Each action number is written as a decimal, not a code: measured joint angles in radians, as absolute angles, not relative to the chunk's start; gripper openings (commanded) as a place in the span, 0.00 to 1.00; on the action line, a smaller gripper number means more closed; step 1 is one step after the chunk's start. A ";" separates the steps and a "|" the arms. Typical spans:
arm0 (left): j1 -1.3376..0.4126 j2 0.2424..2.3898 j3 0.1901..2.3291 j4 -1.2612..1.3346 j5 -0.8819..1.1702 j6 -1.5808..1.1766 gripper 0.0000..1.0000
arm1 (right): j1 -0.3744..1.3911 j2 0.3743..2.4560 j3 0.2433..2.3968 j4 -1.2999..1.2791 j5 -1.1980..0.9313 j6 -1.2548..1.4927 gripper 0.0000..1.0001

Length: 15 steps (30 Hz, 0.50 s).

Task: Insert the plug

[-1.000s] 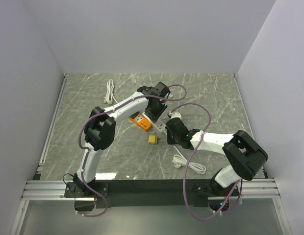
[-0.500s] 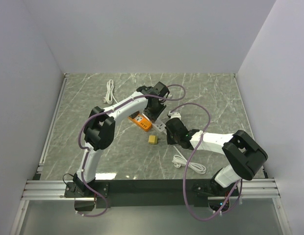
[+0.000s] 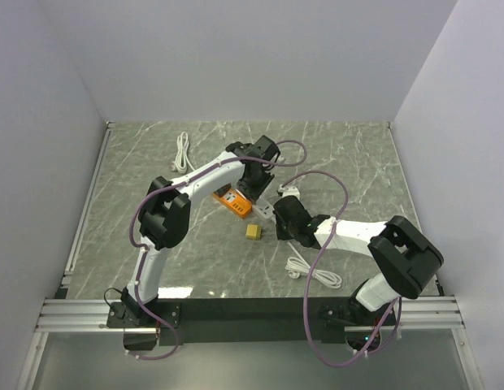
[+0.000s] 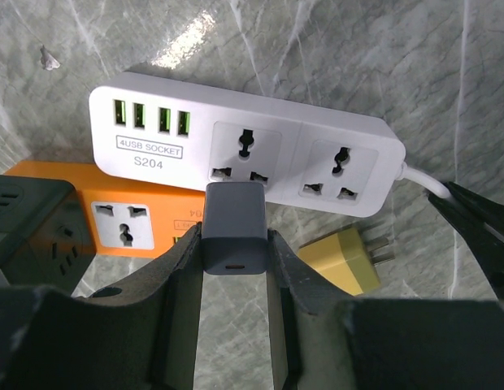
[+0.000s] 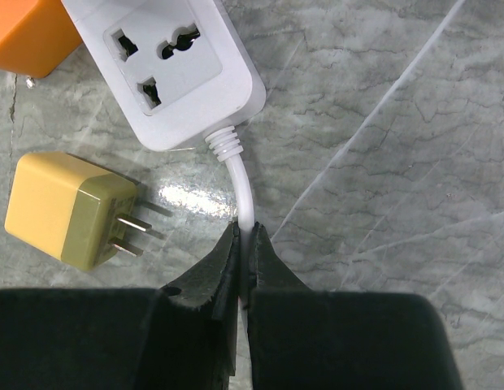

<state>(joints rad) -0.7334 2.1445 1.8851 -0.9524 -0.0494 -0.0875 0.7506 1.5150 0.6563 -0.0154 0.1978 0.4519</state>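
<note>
A grey plug [image 4: 234,226] sits between the pads of my left gripper [image 4: 234,244], which is shut on it; its front end is right at the near edge of the white power strip [image 4: 244,138], below the strip's left socket [image 4: 240,154]. My right gripper [image 5: 245,244] is shut on the strip's white cord [image 5: 244,191] just behind the strip's end [image 5: 167,61]. From above, both grippers meet at the strip [image 3: 267,207] in the middle of the table.
An orange power strip [image 4: 146,219] lies beside the white one, also seen from above as the orange strip [image 3: 233,202]. A yellow plug [image 5: 69,213] rests on the table [image 3: 358,171] near the cord; it is the yellow plug [image 3: 253,231] from above. A coiled white cable [image 3: 184,151] lies at the back left.
</note>
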 measured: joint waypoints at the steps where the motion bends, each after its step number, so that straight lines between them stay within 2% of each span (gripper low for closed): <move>1: -0.733 2.145 1.887 -0.956 -0.050 -0.087 0.01 | 0.751 1.515 0.656 -0.015 0.198 0.452 0.00; 15: -0.711 2.173 1.930 -0.973 -0.037 -0.066 0.01 | 0.756 1.525 0.670 -0.030 0.208 0.452 0.00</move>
